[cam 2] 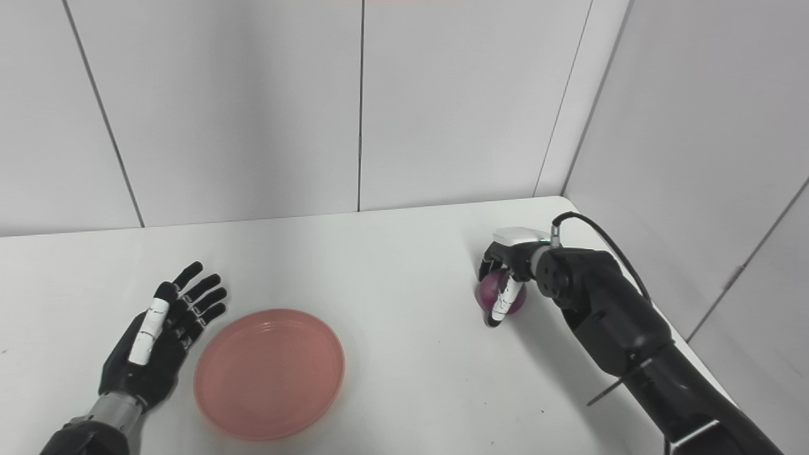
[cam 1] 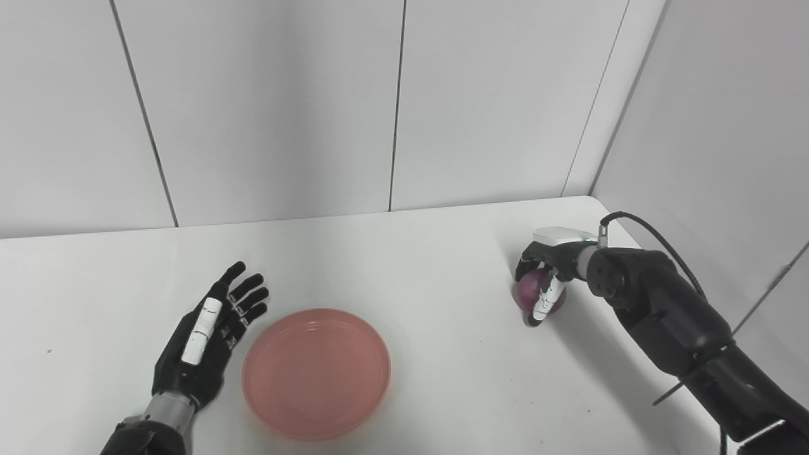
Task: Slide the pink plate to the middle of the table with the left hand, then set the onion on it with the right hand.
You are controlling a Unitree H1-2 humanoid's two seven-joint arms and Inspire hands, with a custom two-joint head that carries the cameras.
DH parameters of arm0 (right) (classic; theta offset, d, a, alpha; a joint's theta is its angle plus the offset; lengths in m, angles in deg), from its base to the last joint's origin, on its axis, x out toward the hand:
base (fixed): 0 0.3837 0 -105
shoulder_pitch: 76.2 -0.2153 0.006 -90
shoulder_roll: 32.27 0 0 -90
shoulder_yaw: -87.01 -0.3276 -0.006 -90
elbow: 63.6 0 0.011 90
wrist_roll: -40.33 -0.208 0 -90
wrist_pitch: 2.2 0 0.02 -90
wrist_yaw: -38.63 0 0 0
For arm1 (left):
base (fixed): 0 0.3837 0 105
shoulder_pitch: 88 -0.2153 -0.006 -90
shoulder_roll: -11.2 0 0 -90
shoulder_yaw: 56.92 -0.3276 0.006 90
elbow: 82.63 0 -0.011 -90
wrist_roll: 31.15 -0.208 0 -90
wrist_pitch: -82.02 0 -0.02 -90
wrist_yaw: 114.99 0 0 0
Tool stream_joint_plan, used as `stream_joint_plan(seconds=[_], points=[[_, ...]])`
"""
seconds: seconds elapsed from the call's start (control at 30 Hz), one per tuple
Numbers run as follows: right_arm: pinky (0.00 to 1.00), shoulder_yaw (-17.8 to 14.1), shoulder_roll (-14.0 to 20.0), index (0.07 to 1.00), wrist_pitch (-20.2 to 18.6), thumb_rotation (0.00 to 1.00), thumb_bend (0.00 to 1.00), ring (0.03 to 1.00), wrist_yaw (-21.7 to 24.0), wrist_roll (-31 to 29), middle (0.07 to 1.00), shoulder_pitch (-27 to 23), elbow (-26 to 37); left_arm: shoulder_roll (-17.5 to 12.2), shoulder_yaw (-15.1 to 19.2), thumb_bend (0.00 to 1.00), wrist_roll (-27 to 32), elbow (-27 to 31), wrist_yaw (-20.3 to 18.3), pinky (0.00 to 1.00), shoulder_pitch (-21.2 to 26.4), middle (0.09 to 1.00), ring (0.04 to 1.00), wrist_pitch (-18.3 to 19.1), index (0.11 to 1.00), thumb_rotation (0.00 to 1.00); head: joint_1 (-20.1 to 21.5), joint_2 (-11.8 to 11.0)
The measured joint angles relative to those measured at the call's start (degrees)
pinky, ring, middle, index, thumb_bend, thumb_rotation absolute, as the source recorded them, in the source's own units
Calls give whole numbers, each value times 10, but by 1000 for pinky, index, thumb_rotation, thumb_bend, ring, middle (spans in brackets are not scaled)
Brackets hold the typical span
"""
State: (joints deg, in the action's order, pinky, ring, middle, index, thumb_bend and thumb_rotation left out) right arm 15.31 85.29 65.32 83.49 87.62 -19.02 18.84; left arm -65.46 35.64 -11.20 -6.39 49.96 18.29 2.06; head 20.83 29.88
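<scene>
The pink plate [cam 1: 316, 373] sits mid-surface beside the released left robot hand [cam 1: 208, 335]; the right robot hand [cam 1: 548, 278] grasps the red onion [cam 1: 529, 292] far right, and lifting it across comes next

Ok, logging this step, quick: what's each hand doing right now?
Left hand: open, fingers spread, empty, beside the pink plate.
Right hand: shut on the onion, which looks to be resting on the table.

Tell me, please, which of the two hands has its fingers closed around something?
The right hand: its fingers wrap the purple onion near the table's right edge. The left hand lies open beside the pink plate.
</scene>
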Motion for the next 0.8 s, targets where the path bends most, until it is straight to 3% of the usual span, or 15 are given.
stream_joint_plan(seconds=[0.43,0.73,0.8], points=[[591,9,9,713,-1,189,969,660,0,-17,717,-7,-11,0,0,796,0,0,0,889,0,848,859,0,891,659,0,1],[578,22,11,729,-20,217,979,654,35,1,705,-21,-13,0,0,794,0,2,0,886,0,851,861,1,887,660,-1,4],[521,24,11,727,-20,207,972,613,38,6,686,-22,-12,0,0,793,0,2,0,884,-1,849,859,1,886,658,-1,4]])
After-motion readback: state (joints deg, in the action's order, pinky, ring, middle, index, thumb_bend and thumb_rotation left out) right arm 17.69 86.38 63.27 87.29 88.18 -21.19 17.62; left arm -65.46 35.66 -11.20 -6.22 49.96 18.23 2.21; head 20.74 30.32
